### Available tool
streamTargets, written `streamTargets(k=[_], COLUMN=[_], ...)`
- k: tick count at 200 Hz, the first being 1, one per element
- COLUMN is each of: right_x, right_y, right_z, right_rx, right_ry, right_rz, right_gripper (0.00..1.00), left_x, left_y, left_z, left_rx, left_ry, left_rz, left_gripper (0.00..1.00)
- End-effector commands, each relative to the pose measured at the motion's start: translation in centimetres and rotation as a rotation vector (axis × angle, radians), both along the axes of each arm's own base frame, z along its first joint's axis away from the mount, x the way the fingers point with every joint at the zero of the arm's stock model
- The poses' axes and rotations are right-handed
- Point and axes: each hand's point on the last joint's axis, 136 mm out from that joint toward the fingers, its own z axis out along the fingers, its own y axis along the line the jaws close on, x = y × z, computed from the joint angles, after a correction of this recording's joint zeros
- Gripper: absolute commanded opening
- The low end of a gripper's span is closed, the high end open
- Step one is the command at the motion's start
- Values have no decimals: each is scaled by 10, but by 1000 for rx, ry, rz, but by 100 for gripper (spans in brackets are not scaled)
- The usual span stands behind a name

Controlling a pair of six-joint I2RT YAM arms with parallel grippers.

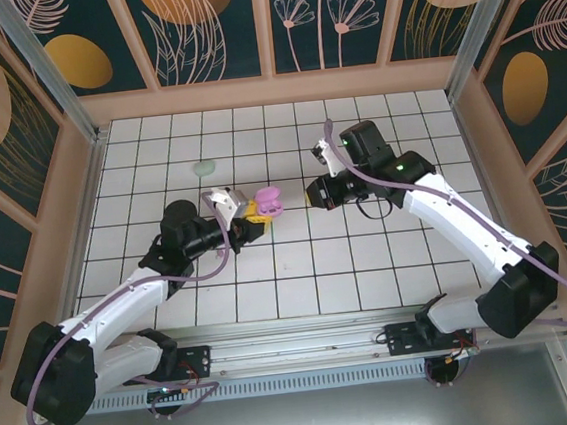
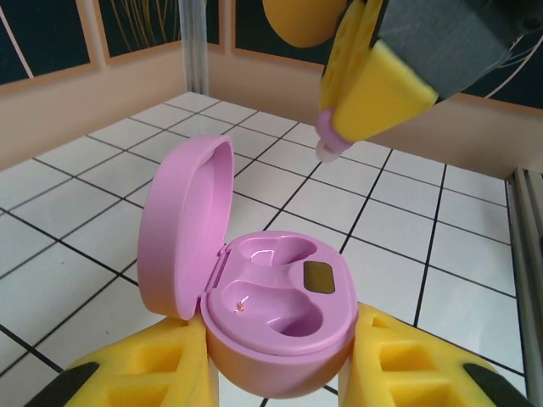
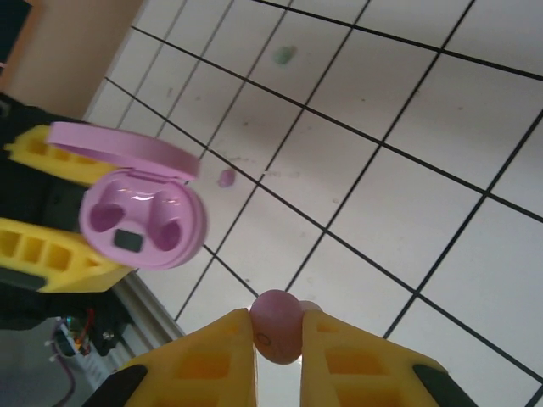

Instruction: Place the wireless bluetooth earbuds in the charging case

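The left pincer [image 2: 276,377] is clamped on the pink charging case [image 2: 280,314]. Its yellow fingers press the lower shell from both sides and hold it above the tiled surface [image 1: 369,265]. The lid [image 2: 182,220] of the case stands open, and the two hollows inside are seen. To the right, apart from the case, the right pincer [image 3: 278,343] is almost together and squeezes one pink earbud [image 3: 278,326] between its fingertips, above the surface. A second pink earbud [image 3: 226,177] lies on a tile near the case. Farther away lies a pale mint green thing [image 1: 204,167], too small to tell what it is.
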Motion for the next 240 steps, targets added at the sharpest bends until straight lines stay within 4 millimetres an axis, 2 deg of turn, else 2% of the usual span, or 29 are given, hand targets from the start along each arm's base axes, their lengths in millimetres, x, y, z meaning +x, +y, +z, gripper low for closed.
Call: streamTargets(k=[1, 37, 94, 157, 240], right_x=[-11, -22, -35, -35, -29], right_y=[7, 15, 36, 45, 68], right_z=[33, 37, 55, 54, 34], right_rx=[95, 149, 226, 230, 198], right_ry=[-26, 15, 10, -5, 18], right_rz=[38, 82, 156, 180, 234], right_gripper=[16, 17, 17, 16, 15], left_x=[3, 6, 6, 1, -8], left_y=[-5, -5, -6, -9, -8], left_z=[15, 19, 21, 22, 23], left_rx=[25, 38, 36, 21, 21], left_ry=[-90, -124, -136, -111, -88], left_rz=[-25, -19, -26, -61, -85], left_gripper=[4, 2, 1, 2, 2])
